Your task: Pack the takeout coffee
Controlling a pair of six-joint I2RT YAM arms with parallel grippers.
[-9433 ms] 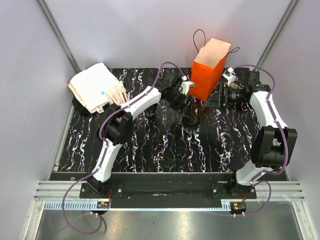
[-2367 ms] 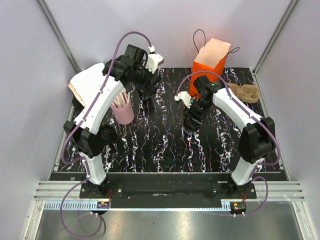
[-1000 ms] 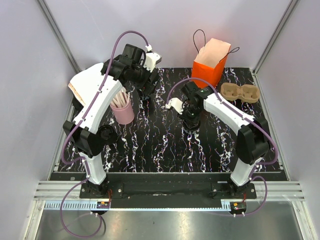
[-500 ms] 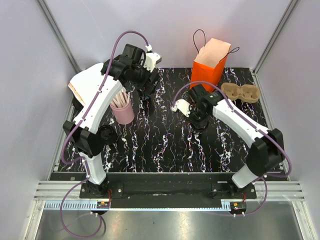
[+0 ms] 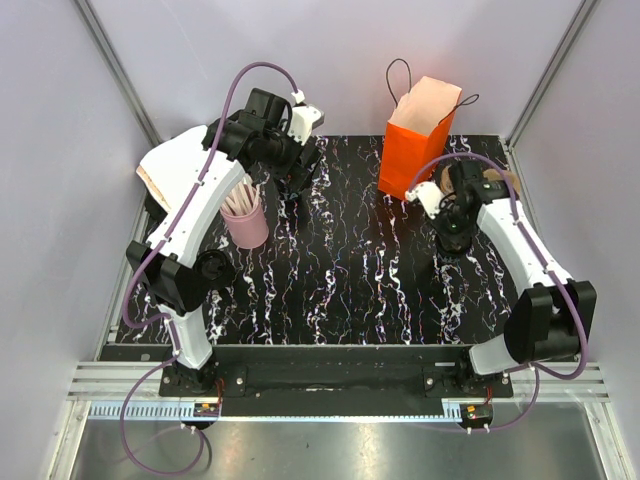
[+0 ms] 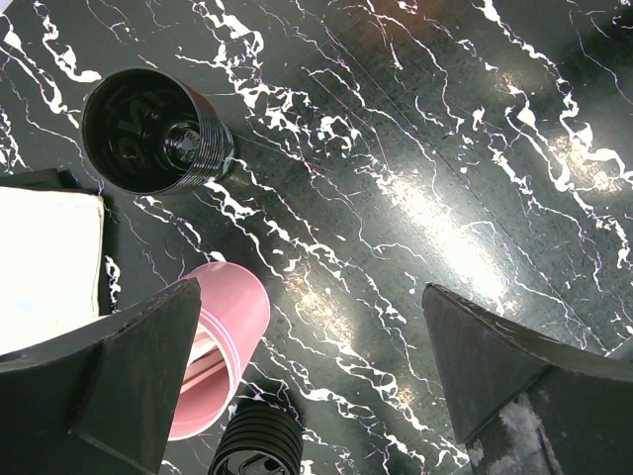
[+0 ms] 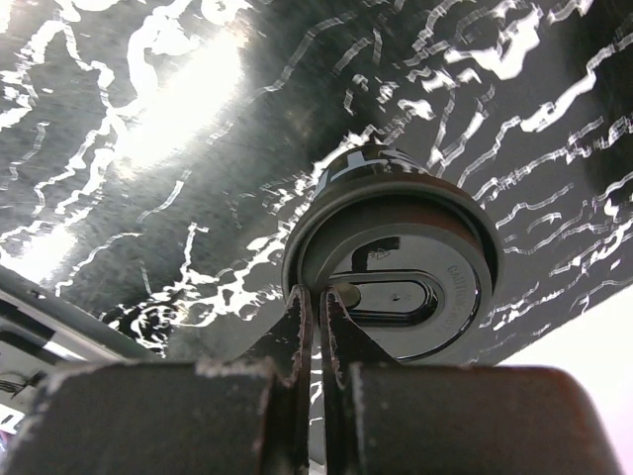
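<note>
The takeout coffee (image 7: 396,262), a small black cup with a dark round lid, fills the right wrist view. My right gripper (image 7: 317,297) is shut on the near rim of its lid. From above, the right gripper (image 5: 450,232) hangs just right of the orange bag (image 5: 418,140), and the arm hides most of the cup. Whether the cup touches the table I cannot tell. My left gripper (image 6: 316,396) stands wide open over the table at the back left, with nothing between its fingers.
A lidless black cup (image 6: 153,129) stands under the left gripper. The pink cup of wooden sticks (image 5: 245,222) is beside it, next to a white stack (image 5: 165,175). A cardboard cup carrier (image 5: 492,180) lies behind the right arm.
The right gripper, closed on the lid, has carried the cup from the table's middle to the right, to beside the orange bag. The left arm has risen and moved to the back left.
</note>
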